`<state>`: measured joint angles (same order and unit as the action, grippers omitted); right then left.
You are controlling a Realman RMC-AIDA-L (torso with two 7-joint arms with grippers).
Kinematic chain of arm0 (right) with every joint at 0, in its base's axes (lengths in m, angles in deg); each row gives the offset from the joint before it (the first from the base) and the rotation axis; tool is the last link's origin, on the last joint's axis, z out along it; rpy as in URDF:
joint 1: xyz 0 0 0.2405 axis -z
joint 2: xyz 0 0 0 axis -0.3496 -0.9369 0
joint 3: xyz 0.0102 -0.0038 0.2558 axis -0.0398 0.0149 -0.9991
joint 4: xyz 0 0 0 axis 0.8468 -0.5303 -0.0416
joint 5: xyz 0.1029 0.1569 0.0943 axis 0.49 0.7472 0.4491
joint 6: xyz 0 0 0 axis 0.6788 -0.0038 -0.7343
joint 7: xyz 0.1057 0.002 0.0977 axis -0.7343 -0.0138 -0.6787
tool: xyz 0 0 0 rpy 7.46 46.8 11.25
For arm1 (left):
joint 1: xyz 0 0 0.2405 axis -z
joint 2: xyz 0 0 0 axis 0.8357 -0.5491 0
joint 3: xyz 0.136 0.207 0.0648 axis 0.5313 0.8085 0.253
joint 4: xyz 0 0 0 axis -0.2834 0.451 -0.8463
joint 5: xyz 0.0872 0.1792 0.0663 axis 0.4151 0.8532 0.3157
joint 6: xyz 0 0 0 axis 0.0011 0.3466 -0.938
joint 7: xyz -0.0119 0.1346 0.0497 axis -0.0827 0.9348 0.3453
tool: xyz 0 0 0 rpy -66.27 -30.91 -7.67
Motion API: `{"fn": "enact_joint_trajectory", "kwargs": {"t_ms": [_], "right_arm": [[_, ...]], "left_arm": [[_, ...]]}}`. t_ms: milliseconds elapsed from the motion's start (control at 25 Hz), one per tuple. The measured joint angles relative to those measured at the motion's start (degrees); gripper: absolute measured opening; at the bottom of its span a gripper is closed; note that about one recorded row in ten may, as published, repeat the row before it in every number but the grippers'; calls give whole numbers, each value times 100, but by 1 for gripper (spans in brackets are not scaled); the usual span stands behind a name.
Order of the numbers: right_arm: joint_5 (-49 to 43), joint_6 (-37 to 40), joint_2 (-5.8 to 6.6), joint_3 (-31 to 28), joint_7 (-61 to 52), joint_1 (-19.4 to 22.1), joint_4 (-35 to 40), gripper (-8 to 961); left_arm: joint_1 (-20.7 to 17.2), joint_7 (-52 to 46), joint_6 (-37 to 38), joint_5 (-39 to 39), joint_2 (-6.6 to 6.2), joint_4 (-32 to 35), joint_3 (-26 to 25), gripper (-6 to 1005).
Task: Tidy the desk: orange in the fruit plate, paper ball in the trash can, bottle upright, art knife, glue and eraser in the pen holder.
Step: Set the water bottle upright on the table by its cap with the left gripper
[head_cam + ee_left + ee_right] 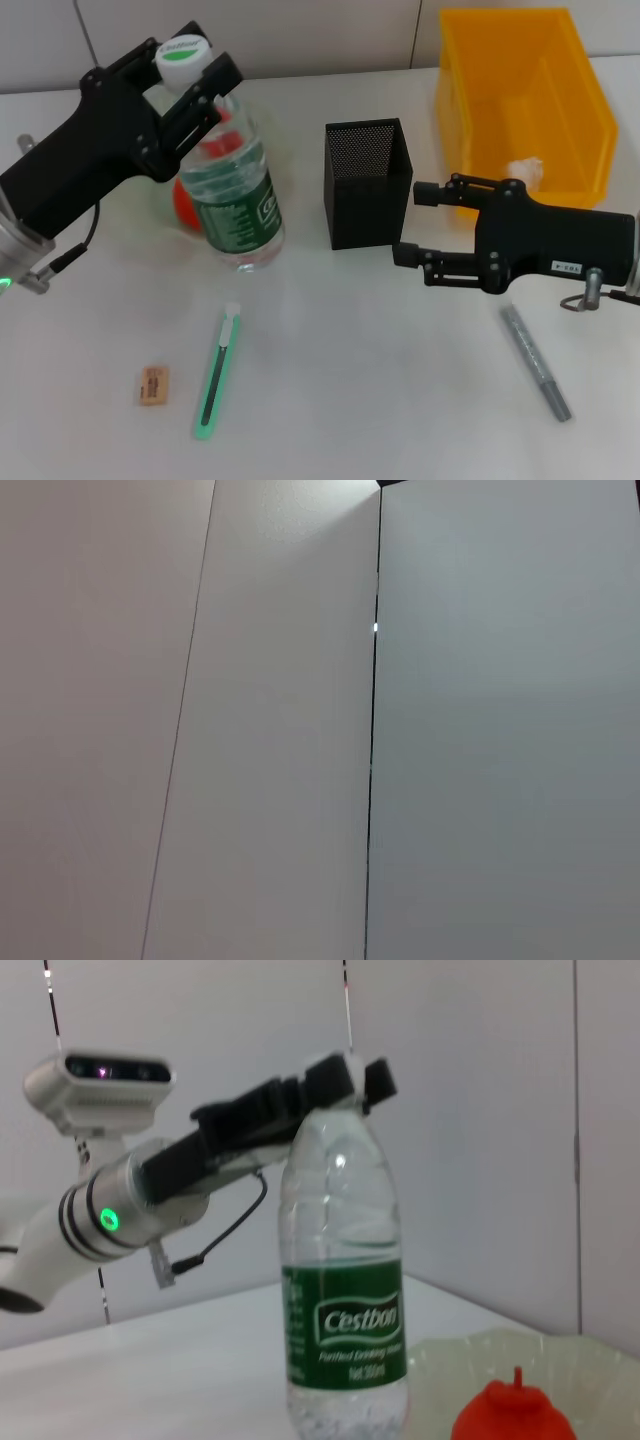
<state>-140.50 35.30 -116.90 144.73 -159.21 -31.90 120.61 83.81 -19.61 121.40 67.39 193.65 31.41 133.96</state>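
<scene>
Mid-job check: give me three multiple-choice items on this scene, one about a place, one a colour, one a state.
1. Where does the art knife lie?
A. in the pen holder
B. on the table beside the eraser
C. in the yellow bin

2. What colour is the bottle cap?
A. red
B. blue
C. white and green

3. How does the bottle stand?
A. upright on the table, left gripper at its cap
B. lying flat
C. hanging in the air

Answers:
1 B: it lies flat near the eraser, outside the pen holder.
2 C: the head view shows it.
3 C: the left gripper closes around the cap of the bottle.
</scene>
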Motion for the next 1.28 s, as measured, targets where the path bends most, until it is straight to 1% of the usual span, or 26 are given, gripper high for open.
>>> {"fn": "enact_joint_trajectory", "kwargs": {"t_ms": [200, 280, 480, 680, 760, 840, 880, 1080, 1280], "right_arm": [[45, 182, 0, -196, -6, 9, 0, 770], [52, 231, -1, -227, -18, 10, 1, 770], [54, 265, -7, -235, -23, 17, -14, 770], [138, 293, -11, -234, -26, 47, -38, 770], [155, 307, -11, -234, -20, 55, -41, 770], [181, 321, -11, -233, -8, 63, -45, 770], [185, 327, -11, -233, -7, 68, -46, 770], [188, 336, -11, -233, -5, 71, -58, 770], [188, 344, -11, -233, -3, 72, -60, 770]], "left_arm": [[-253, 227, 1, 28, 1, 49, 1, 445], [-287, 278, 1, 29, -1, 49, 2, 445], [-430, 796, -141, 34, -1, -45, 5, 445], [-490, 1019, -199, 34, 11, -73, 6, 445], [-507, 1168, -204, 4, 16, -221, -19, 445], [-507, 1168, -204, 4, 16, -221, -19, 446], [-583, 1269, -205, 0, 19, -264, -74, 446], [-677, 1654, -208, -11, 44, -359, -76, 446], [-647, 1826, -230, -19, 45, -571, -170, 446]]}}
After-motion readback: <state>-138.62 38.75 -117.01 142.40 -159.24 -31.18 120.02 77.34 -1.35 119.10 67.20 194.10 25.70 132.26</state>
